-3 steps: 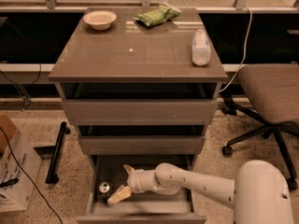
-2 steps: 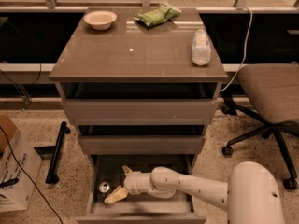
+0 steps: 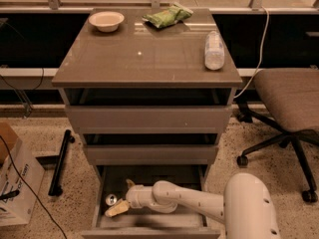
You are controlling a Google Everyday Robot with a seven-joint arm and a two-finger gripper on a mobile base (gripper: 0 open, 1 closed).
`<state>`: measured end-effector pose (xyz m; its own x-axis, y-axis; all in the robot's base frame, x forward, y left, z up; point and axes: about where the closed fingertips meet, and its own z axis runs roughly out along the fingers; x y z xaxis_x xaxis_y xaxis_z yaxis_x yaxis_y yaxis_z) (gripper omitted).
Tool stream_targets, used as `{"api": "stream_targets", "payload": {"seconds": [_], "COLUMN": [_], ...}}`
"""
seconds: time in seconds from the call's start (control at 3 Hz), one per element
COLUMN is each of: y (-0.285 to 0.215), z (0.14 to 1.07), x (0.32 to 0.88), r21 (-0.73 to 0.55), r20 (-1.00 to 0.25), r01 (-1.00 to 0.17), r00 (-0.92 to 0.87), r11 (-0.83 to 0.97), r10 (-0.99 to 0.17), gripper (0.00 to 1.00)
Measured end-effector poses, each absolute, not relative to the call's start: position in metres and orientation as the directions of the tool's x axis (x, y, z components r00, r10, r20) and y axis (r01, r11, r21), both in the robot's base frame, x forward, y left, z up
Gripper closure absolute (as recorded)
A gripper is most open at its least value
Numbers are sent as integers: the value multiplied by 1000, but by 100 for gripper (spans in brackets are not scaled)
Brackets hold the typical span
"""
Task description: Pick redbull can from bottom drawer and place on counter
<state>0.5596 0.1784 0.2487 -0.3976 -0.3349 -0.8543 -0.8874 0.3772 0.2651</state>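
Note:
The bottom drawer (image 3: 149, 223) is pulled open below the two upper drawers. The redbull can (image 3: 110, 200) stands at the drawer's left side, its shiny silver top with the pull tab facing up. My gripper (image 3: 118, 203) reaches into the drawer from the right on a white arm and sits right beside the can, one beige finger (image 3: 114, 211) in front of it and the other (image 3: 130, 184) behind. The fingers are spread apart around the can's place. The counter (image 3: 144, 54) is the glossy grey-brown top of the cabinet.
On the counter are a white bowl (image 3: 106, 20) at the back left, a green snack bag (image 3: 167, 16) at the back, and a clear plastic bottle (image 3: 214, 50) lying at the right. An office chair (image 3: 289, 103) stands right; a cardboard box (image 3: 15, 183) left.
The gripper has moved further left inside the bottom drawer, closing in on the can. The can and the counter items have not moved.

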Motion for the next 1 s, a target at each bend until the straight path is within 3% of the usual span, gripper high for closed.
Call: {"api": "stream_targets", "payload": {"seconds": [1.0], "y": [210], "z": [208], "x": [571], "r21": [356], "r20": [-837], "r01": [-859], "r00": [-468], "r11": [368], "r10": [-283], "gripper": [0]}}
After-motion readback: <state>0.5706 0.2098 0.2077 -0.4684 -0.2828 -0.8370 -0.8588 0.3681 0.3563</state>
